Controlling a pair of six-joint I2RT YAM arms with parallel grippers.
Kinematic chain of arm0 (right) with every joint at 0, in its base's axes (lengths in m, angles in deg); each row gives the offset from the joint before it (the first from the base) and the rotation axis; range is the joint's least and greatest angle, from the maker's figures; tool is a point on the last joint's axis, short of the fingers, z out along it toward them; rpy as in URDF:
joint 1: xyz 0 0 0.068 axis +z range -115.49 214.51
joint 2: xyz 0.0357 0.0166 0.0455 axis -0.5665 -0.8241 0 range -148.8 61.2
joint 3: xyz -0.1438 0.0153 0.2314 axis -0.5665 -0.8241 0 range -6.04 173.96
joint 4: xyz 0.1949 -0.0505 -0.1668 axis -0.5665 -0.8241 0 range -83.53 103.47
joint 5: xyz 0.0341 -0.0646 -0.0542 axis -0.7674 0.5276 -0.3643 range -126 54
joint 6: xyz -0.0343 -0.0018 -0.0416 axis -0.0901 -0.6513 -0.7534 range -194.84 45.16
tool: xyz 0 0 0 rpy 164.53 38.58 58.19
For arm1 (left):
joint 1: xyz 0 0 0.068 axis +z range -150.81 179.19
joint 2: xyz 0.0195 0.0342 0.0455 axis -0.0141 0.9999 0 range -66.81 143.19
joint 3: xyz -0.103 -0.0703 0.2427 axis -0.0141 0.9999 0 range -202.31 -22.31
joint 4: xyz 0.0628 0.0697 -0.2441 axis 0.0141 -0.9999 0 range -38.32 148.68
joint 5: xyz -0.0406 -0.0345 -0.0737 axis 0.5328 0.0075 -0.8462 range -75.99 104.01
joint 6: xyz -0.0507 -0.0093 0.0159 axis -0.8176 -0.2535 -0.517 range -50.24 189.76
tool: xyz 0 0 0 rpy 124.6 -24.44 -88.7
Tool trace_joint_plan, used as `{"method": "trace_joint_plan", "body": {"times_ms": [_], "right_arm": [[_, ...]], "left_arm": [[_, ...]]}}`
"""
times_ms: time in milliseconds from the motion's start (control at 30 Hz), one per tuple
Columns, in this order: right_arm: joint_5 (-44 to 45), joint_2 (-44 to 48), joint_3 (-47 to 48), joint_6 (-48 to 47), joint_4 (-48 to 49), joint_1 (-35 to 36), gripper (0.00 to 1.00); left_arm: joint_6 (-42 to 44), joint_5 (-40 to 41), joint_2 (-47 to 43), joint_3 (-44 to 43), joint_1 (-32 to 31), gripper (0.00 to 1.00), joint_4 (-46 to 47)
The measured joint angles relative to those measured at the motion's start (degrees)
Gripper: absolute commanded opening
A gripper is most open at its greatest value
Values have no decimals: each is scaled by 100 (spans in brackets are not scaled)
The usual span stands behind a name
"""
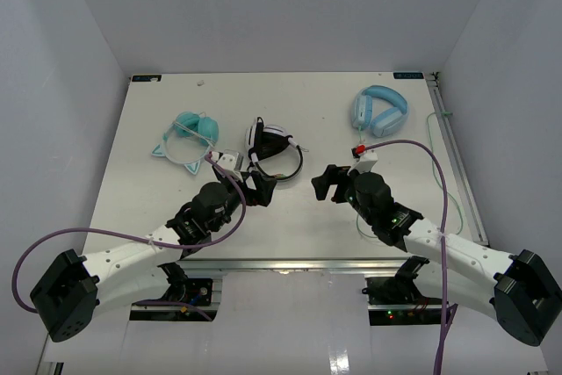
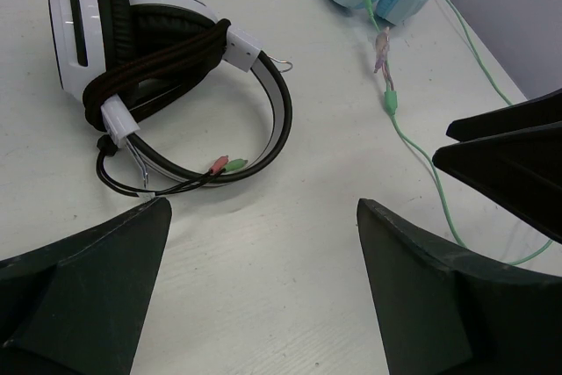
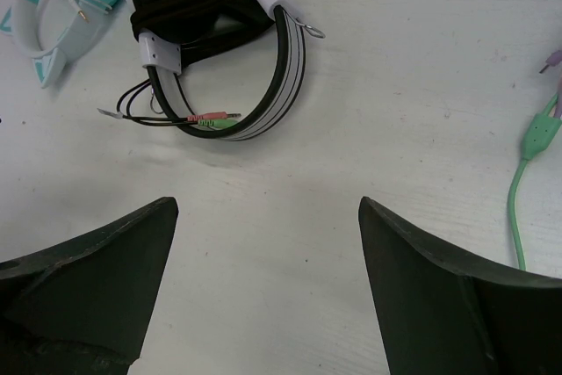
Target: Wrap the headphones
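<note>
Clearly the headphones are found at the far right of the counter, well apart from both tools, w/ the cups lying close together and the wide headband arched over them. The thin pale green cable is trailed loose from the cups toward the near edge along the right side.

The left tool is seen spread w/ nothing between the fingers; the right tool is likewise spread and empty. Both are held low near the black-and-white headphones, whose cord is already bound round the cups. The teal cat-ear headphones are left at the far left.

Handling, as judged: the set is prob. light, hard smooth plastic shell, soft padded cups, headband springy but stiff enough to be pinched. The cable is limp and thin, so it is likely to slip from a flat grip; it is best taken near the splitter, where it is thicker. The headband or a cup edge is best held steady by the other tool while the cable is wound.
</note>
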State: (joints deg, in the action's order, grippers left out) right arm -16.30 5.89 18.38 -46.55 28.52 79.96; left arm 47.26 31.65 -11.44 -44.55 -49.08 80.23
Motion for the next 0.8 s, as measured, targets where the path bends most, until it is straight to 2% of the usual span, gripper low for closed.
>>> {"method": "trace_joint_plan", "body": {"times_ms": [167, 400, 533, 633, 800], "right_arm": [[6, 23, 13, -31, -25, 0, 90], [502, 30, 571, -463, -674, 0, 91], [1006, -316, 1599, -1035, -1149, -234, 92], [1146, -989, 2682, -1346, -1393, -754, 92], [1116, -2104, 3835, -1638, -1709, -1587, 93]], "left_arm": [[-2, -2, 0, 0, 0, 98, -8], [-9, -2, 5, 0, 0, 98, 30], [-50, -4, 45, 0, 0, 98, 29], [-81, -4, 48, 0, 0, 98, 30], [-136, -2, 49, 1, 0, 98, 20]]}}
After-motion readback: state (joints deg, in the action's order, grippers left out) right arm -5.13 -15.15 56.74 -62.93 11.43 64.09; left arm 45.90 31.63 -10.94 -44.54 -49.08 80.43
